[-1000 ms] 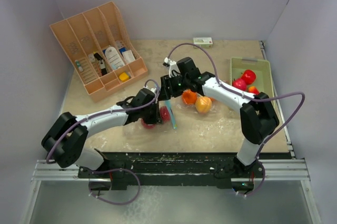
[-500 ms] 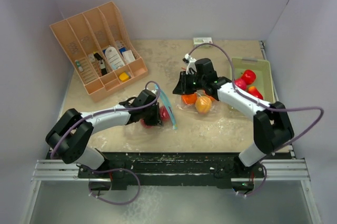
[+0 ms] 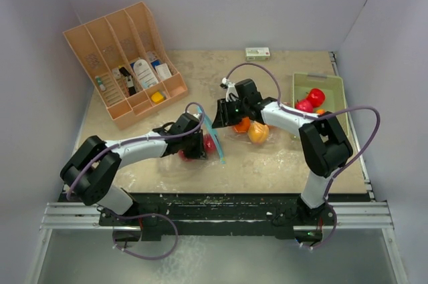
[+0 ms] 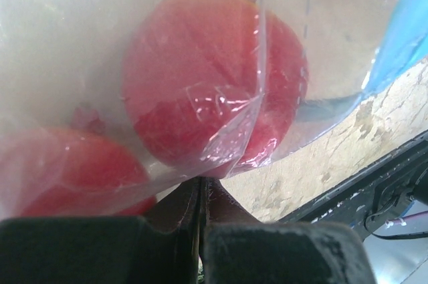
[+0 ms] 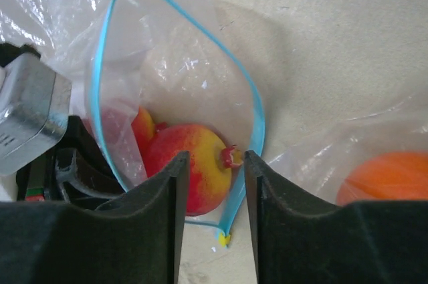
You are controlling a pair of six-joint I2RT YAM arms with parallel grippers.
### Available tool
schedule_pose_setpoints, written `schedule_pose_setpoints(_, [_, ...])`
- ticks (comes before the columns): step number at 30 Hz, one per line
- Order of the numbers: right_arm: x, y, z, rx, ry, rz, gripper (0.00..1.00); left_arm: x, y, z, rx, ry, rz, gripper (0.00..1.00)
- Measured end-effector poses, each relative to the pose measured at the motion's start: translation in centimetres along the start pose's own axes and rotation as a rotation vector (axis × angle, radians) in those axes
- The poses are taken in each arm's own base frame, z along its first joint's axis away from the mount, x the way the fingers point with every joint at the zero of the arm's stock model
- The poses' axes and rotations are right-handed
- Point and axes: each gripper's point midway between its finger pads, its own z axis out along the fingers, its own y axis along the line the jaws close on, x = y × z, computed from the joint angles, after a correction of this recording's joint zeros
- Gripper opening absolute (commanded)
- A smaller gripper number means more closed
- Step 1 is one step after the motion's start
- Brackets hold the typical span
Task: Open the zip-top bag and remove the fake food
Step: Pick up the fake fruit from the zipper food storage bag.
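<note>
Along the near edge of the table [image 3: 281, 167], a bare strip is seen in front of both arm bases. Just beyond it, the left gripper [image 3: 194, 145] is clamped tight on a fold of the clear zip-top bag [image 4: 321, 43], low at the bag's side. Two red pieces of the fake food [image 4: 207, 77] are pressed against the film just above the fingers. The bag's mouth is edged by a blue zip strip [image 5: 100, 77] and is spread open, and a red-and-yellow fruit [image 5: 190, 164] is seen inside. The right gripper [image 5: 214, 160] is poised at that mouth, its jaws partly apart with nothing gripped between them. Just to its right, that side is crowded by an orange fruit [image 3: 242, 124] and a yellow-orange fruit [image 3: 258, 133], both wrapped in loose clear plastic. Farther right, red fruits [image 3: 315, 97] are held in a pale green tray [image 3: 334, 82] set along the table's right edge. At the far left a peach desk organiser [image 3: 83, 37] is set well apart, and a small box [image 3: 257, 51] is placed by the back wall.
</note>
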Motion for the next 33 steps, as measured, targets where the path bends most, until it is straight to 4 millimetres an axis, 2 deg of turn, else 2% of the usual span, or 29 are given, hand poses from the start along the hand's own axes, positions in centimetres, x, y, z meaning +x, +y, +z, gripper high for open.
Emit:
schedule_pose_setpoints(6, [1.8,1.4,0.4,-0.035,0.027,-0.053,0.71,-0.1,-0.1,0.5,-0.001,0.010,-0.001,0.00])
schedule_pose_setpoints(13, [3.9,3.0,1.2,-0.055,0.078,-0.138,0.82,-0.3,-0.6,0.9,0.013,0.015,0.001,0.00])
schedule_pose_setpoints(17, [5.1,2.4,1.9,-0.040,0.126,-0.155,0.81,-0.2,-0.5,0.8,0.010,0.018,0.000,0.00])
schedule_pose_setpoints(21, [6.6,1.5,2.8,-0.032,0.187,-0.148,0.67,-0.1,-0.4,0.8,0.005,0.024,-0.005,0.00])
schedule_pose_setpoints(24, [6.7,1.6,2.7,-0.031,0.193,-0.150,0.58,-0.2,-0.4,0.8,0.005,0.023,-0.003,0.00])
schedule_pose_setpoints(29, [6.5,1.5,1.8,0.012,0.195,-0.153,0.55,-0.2,-0.5,0.8,0.008,0.020,-0.001,0.00])
schedule_pose_setpoints(31, [5.7,1.5,0.7,0.036,0.179,-0.156,0.55,-0.2,-0.5,0.8,0.008,0.020,0.000,0.00])
schedule_pose_setpoints(33, [4.1,1.7,-0.6,0.054,0.143,-0.159,0.55,-0.2,-0.5,0.8,0.010,0.017,0.000,0.00])
